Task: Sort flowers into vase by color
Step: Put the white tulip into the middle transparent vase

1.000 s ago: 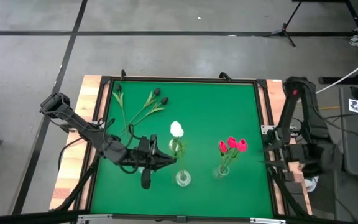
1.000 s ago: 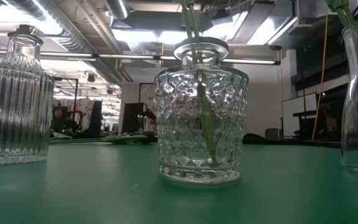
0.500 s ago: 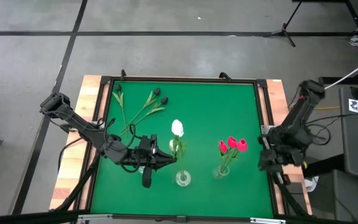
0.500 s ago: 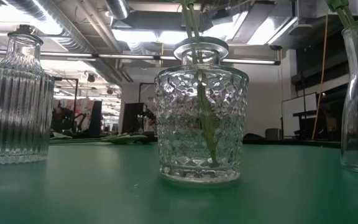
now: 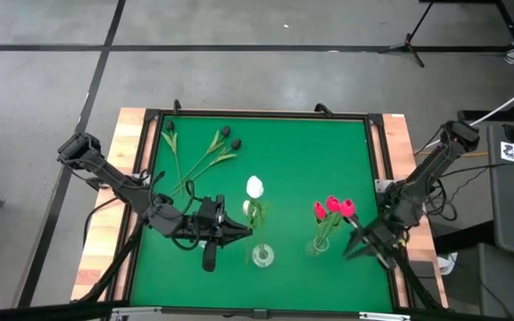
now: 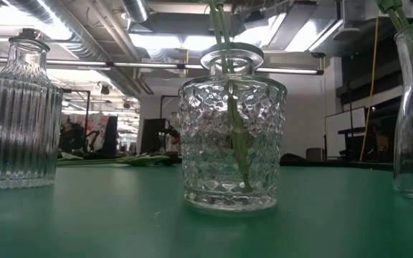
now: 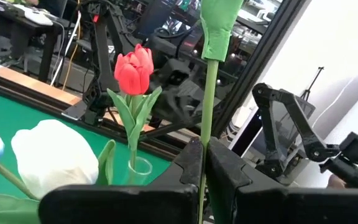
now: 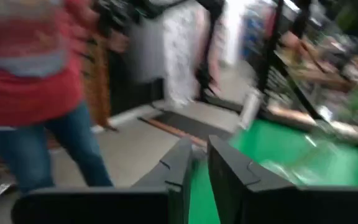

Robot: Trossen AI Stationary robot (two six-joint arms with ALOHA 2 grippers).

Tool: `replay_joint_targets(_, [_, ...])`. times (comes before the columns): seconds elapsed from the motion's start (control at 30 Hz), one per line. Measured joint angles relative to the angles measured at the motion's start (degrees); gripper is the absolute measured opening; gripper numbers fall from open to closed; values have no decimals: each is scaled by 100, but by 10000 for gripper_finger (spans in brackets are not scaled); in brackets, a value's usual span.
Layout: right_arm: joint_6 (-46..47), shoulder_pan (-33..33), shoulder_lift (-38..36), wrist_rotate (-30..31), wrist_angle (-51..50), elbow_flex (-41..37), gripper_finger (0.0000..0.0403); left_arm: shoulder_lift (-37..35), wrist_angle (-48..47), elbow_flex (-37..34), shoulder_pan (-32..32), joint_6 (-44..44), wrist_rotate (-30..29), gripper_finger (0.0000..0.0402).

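Note:
My left gripper (image 5: 233, 234) is level over the table's near middle, shut on a thin green flower stem (image 7: 207, 124). The stem's head is out of the left wrist view. White tulips (image 5: 254, 186) stand in the dimpled glass vase (image 6: 231, 136). Red tulips (image 5: 333, 208) stand in the clear vase (image 5: 316, 246) to its right. Black tulips (image 5: 228, 135) lie flat on the green mat at the far left. My right gripper (image 5: 355, 247) hovers at the table's near right, beside the red tulips' vase. Its fingers are almost together and nothing is between them. My left gripper pinches the thin green stem (image 7: 205, 167) between its two fingers, partway along its length. The fingers are level and lie across the stem. The stem stands upright through them, with a green leaf wrap (image 7: 219, 25) above; its lower end is hidden below the fingers.
A ribbed glass bottle (image 6: 16, 115) stands left of the dimpled vase, with no flower in it. The mat's raised black frame (image 5: 375, 160) runs along the table's right side next to my right arm. A person (image 8: 23, 93) in a red top stands beyond the table.
My right arm has swung in from beyond the table's right edge, sinking and turning until its gripper hovers over the near right corner beside the red tulips' vase. The flowers and vases have kept their places.

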Motion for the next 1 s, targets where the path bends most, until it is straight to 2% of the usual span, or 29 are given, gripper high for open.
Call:
replay_joint_targets(0.33, [-335,9,-198,1083,-913,2,51,0,-6,0,-19,18,-1,8])
replay_joint_targets(0.5, [0,9,-197,1076,-1332,2,51,58,22,2,-85,117,-40,8])
replay_joint_targets(0.6, [222,9,-197,1026,-1417,2,51,298,238,2,-230,442,-477,4])
replay_joint_targets(0.77, [379,104,-208,960,-1421,4,51,921,1048,2,-394,1013,-1532,3])
replay_joint_targets(0.87, [487,408,-230,1343,-1503,4,51,1269,1454,5,-394,1095,-1685,2])
replay_joint_targets(1.0, [505,998,-230,2302,-1491,4,51,1591,1468,174,-386,1148,-1973,2])
